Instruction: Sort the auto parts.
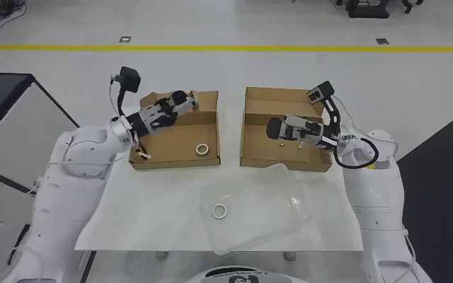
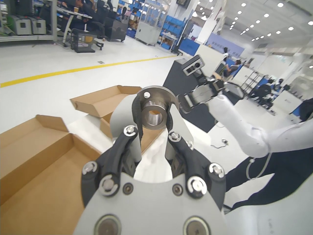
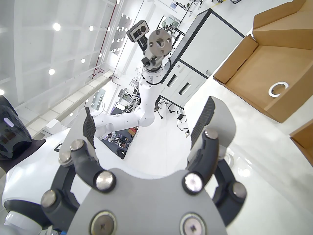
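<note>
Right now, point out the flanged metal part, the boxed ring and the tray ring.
flanged metal part (image 2: 154, 105): left wrist view, hub.
boxed ring (image 1: 197, 150): top view, band.
tray ring (image 1: 214, 211): top view, band.

ring (image 1: 202, 149) in left box (image 1: 168, 146), second ring (image 1: 219, 211) in tray (image 1: 262, 212) in front

White table (image 1: 156, 205) — bearing left box (image 1: 170, 145), right box (image 1: 258, 145), clear tray (image 1: 269, 212).
</note>
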### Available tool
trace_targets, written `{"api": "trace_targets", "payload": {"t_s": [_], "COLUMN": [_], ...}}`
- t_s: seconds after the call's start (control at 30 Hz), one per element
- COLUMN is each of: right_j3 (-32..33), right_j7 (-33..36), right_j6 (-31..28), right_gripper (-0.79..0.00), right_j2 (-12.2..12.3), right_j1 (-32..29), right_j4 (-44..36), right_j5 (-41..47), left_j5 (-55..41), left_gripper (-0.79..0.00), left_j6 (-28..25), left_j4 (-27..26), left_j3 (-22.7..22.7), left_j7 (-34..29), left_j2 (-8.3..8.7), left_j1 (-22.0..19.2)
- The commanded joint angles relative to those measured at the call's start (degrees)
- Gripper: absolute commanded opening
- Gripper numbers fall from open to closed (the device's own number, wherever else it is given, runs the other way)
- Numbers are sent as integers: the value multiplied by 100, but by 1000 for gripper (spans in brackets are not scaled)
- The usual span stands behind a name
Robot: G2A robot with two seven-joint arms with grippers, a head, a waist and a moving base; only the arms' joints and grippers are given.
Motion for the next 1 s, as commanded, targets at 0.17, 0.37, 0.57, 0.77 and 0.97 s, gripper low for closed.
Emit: {"api": "trace_targets", "payload": {"t_s": [0.17,0.37,0.57,0.77,0.97], "right_j3": [0,0,0,0,0], "right_j7": [0,0,0,0,0], "right_j6": [0,0,0,0,0], "right_gripper": [0,0,0,0,0], "right_j2": [0,0,0,0,0], "right_j1": [0,0,0,0,0], "right_j4": [0,0,0,0,0], "right_j5": [0,0,0,0,0], "left_j5": [1125,1308,1308,1554,2570], "left_gripper": [-785,-785,-785,-785,-785], "left_j6": [372,595,595,1024,2316], "left_j4": [360,474,474,398,561], "left_j3": [465,633,633,641,1191], "left_j7": [51,16,16,44,-694], "left_j2": [-59,-90,-90,-97,-182], "left_j1": [-210,-313,-313,-267,-644]}}
